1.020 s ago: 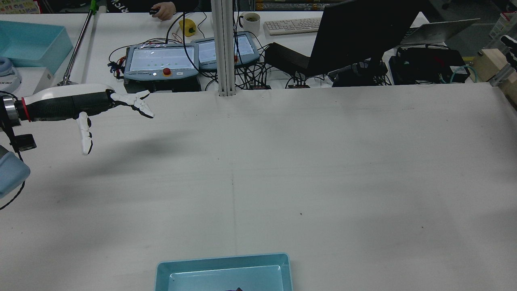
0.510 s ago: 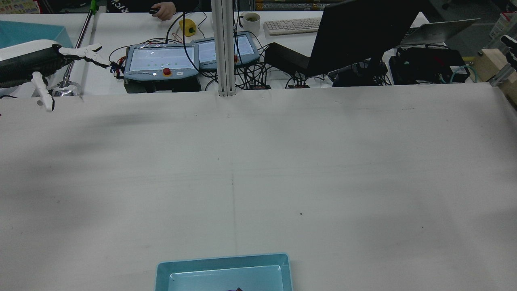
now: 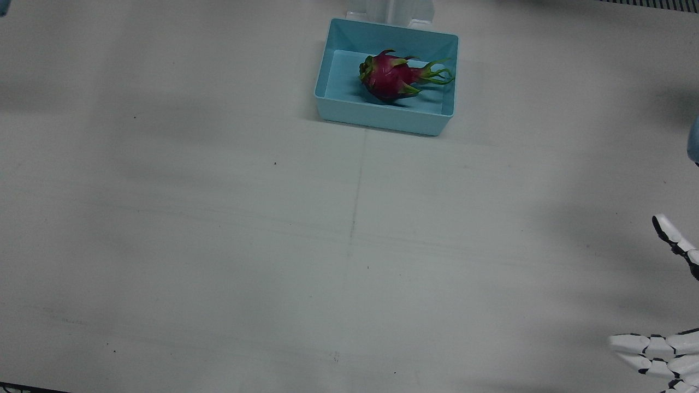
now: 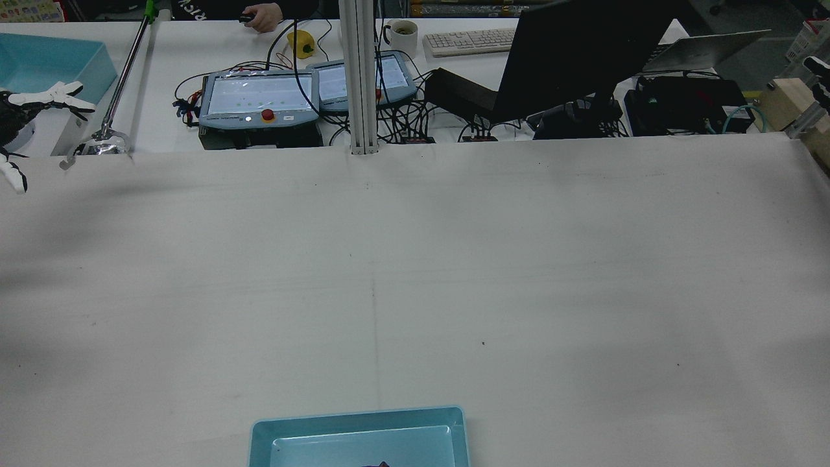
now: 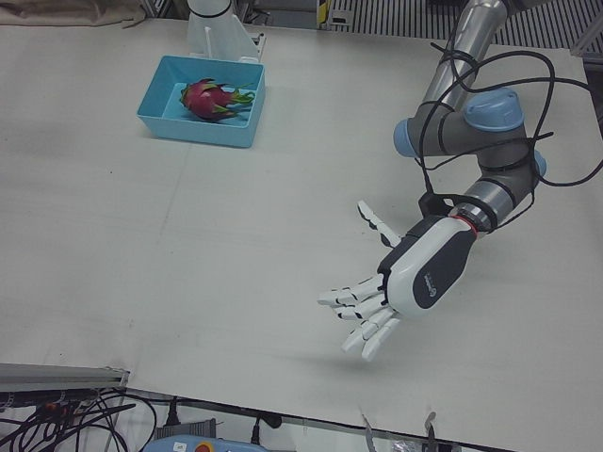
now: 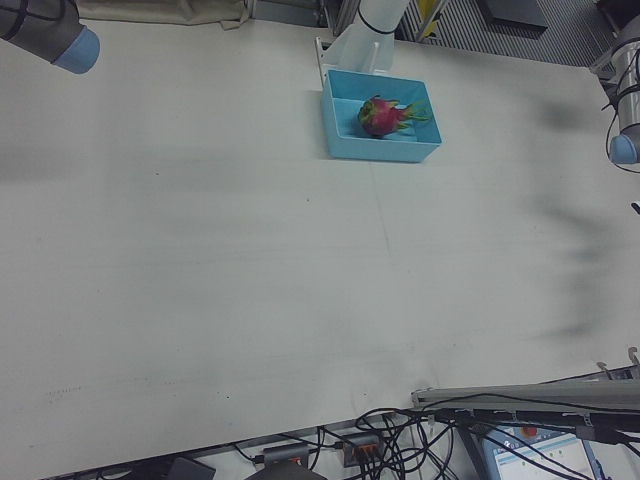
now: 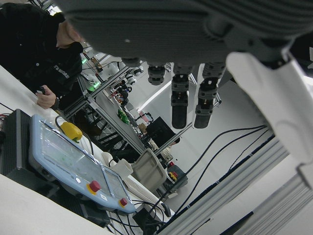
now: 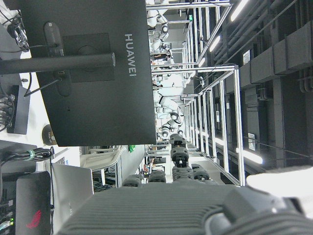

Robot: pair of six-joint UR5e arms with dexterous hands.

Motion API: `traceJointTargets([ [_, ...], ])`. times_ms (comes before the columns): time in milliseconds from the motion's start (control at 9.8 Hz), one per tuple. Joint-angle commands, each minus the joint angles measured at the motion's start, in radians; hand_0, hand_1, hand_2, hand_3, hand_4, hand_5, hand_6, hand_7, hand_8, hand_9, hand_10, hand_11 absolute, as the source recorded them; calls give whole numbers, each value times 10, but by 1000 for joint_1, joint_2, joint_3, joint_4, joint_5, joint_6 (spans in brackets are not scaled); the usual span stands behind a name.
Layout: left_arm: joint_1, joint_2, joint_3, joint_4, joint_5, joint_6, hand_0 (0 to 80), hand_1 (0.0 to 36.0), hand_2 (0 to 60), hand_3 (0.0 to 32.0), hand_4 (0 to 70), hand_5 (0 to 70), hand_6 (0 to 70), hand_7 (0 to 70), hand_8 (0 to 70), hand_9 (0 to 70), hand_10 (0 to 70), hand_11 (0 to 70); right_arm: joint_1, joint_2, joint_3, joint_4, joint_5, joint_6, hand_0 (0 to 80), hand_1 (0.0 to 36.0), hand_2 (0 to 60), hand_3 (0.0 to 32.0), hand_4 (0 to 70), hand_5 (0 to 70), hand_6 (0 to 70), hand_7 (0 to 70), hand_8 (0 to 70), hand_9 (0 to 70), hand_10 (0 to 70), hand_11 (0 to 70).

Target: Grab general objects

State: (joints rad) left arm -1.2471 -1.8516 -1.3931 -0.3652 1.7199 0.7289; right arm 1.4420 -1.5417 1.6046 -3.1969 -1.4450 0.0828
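A pink dragon fruit [image 3: 390, 76] with green scales lies in a teal bin [image 3: 382, 117] at the robot's side of the table, mid-width; both also show in the left-front view, fruit [image 5: 212, 97] and bin [image 5: 193, 132]. My left hand [image 5: 391, 282] is open with fingers spread, hovering above the table near its far edge, well away from the bin. Only its fingertips show in the front view [image 3: 655, 349] and the rear view [image 4: 39, 100]. My right hand [image 8: 178, 161] shows only in its own view, fingers extended, holding nothing.
Beyond the table's far edge stand two teach pendants [image 4: 259, 97], a black monitor [image 4: 570, 52], cables and a slanted metal pole [image 4: 123, 71]. A second teal bin [image 4: 39, 65] sits at the far left. The right arm's elbow [image 6: 50, 30] shows at the right-front view's top left.
In the rear view my left hand has moved left and toward the far edge, from over the table to the frame's left edge. It stays open and empty.
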Motion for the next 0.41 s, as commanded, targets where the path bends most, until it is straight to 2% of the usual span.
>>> traceJointTargets([
  [0,-11,34,144,-119,-83,44,442,19,0,0,238,134,197,393,82,77,7,11,0,0,0,0,0,0,0,0,0,0,0,0,0,0,0,0,0,0],
  [204,-12,37,210,-181,-111,63,416,1,0,0,248,128,216,412,110,100,25,34,0,0,0,0,-2,0,0,0,0,0,0,0,0,0,0,0,0,0],
  [306,-12,58,215,-211,-132,66,378,0,0,0,242,97,228,421,157,105,19,21,0,0,0,0,0,0,0,0,0,0,0,0,0,0,0,0,0,0],
])
